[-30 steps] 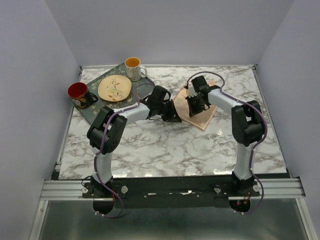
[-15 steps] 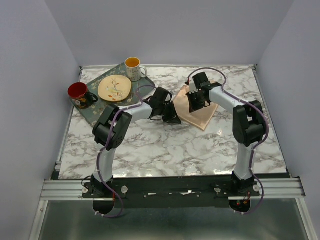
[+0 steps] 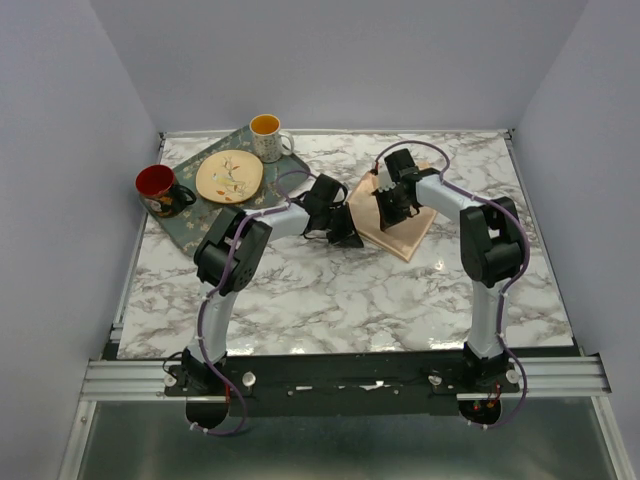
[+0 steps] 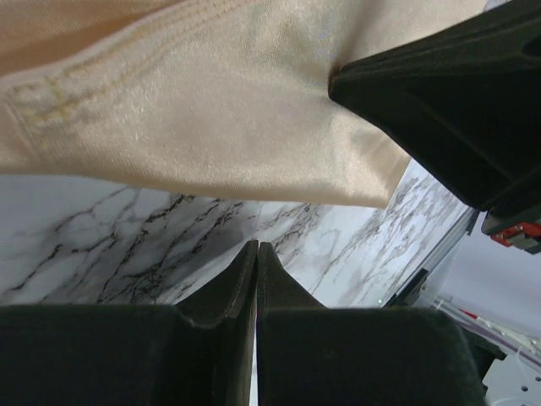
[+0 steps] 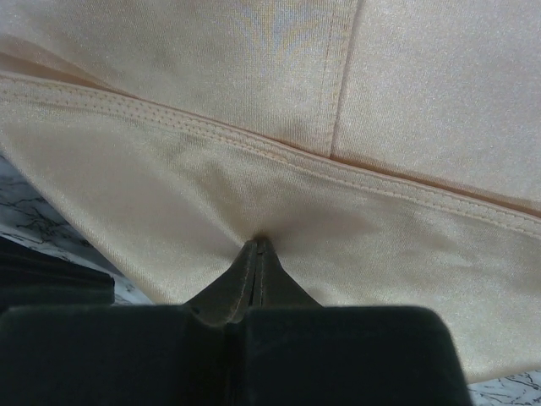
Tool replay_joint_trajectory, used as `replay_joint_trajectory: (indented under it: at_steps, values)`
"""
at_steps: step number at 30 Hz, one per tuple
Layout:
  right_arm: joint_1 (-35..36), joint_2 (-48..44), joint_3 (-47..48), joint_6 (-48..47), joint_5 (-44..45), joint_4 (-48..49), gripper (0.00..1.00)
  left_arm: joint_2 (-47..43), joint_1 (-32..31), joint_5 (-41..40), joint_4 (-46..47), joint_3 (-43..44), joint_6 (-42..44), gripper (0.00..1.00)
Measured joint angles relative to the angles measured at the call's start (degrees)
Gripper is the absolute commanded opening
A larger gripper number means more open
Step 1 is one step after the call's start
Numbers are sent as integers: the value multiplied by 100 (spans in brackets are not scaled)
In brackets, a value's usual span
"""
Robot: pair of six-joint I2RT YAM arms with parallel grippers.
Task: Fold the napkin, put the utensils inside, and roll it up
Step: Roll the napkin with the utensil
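Marble bench (image 3: 330, 290): napkin (image 3: 405, 235) fold judged under way, cloth pinched in the shut right hand (image 5: 258, 245), left hand (image 4: 255, 249) closed empty; pinched edge to be carried across next.

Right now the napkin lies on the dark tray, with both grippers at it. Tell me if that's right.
Wrong in one respect: the napkin lies on the marble table, not on the dark tray, which sits at the far left under the plate. The top external view shows it. Both the left gripper and the right gripper are at it, as stated.
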Motion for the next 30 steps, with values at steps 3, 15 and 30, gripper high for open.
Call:
replay_joint_trajectory:
  at_steps: [3, 15, 30]
  values:
    - [0, 11, 2, 0, 13, -4, 1, 122, 0, -48, -39, 129, 2, 10]
    - [0, 4, 433, -4, 22, -219, 1, 188, 0, -81, -74, 164, 11, 11]
    - [-7, 118, 105, 46, -332, -94, 1, 275, 0, -98, -186, 341, 57, 11]
